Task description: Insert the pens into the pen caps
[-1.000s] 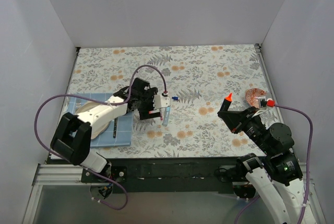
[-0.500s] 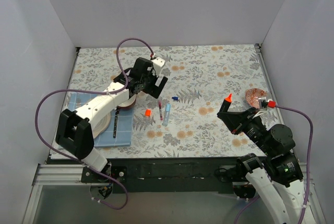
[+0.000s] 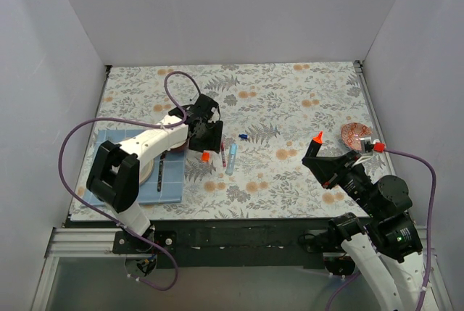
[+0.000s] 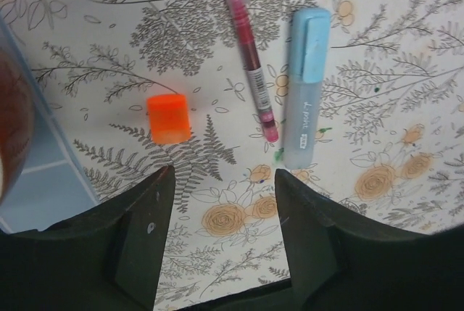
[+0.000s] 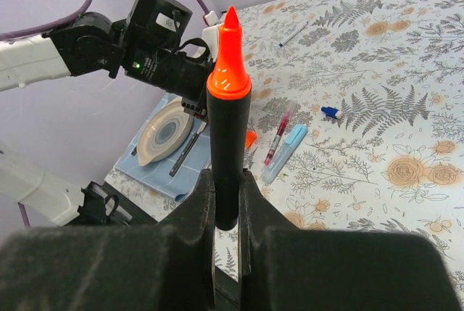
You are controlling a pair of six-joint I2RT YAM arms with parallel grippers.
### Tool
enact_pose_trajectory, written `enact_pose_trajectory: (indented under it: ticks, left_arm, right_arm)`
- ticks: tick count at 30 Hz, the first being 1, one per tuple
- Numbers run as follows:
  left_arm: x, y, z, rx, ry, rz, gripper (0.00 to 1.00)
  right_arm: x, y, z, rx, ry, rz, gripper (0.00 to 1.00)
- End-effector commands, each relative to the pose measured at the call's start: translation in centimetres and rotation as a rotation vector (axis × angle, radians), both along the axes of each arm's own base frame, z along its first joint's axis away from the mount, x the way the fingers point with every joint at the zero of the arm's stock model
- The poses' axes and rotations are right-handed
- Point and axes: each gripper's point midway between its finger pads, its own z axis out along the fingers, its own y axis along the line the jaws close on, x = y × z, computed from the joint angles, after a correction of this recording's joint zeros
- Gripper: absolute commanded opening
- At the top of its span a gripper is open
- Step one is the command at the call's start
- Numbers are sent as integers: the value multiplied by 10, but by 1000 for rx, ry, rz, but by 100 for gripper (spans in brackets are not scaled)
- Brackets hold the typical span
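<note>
My left gripper (image 3: 205,144) is open and empty, low over the table just behind the bright orange cap (image 3: 206,156). In the left wrist view the orange cap (image 4: 168,117) lies beyond my left gripper (image 4: 223,224), apart from both fingers. A thin red pen (image 4: 250,57) and the light blue pen (image 4: 304,86) lie side by side to its right. The dark blue cap (image 3: 243,137) lies farther back. My right gripper (image 5: 227,202) is shut on the black pen (image 5: 228,108), holding it upright in the air with its orange-red end up.
A plate (image 3: 143,173) and a dark cutlery piece (image 3: 161,177) rest on a blue mat (image 3: 172,188) at the front left, under my left arm. A small patterned pink dish (image 3: 354,133) sits near the right edge. White walls surround the table.
My left gripper rose from the orange cap and pens, swung back, then came down again just behind the cap. The cap and red pen now lie uncovered. The right arm held still.
</note>
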Motion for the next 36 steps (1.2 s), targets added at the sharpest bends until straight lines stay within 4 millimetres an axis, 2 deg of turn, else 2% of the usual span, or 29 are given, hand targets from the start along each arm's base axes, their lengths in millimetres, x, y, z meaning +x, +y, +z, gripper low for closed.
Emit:
enact_pose_trajectory:
  ticks: [1,4,11,17,29,36]
  left_arm:
    - [1,18,3,70,-20,116,57]
    - [-2,27,-11,129,14,122,58]
    - [-4,26,-38,151,50,102,58]
    - [4,26,-48,195,50,100,56]
    - [0,36,-70,272,99,86,49]
    - [0,27,-87,260,145,49,46]
  right_arm:
    - [-9,-1,24,28,-70,16,1]
    - [-8,-1,23,30,-69,15,1]
    - [-8,-1,22,31,-65,13,1]
    - [-11,-2,24,36,-73,14,1]
    - [-11,-3,28,31,-81,8,1]
    - [-11,-4,28,29,-83,4,1]
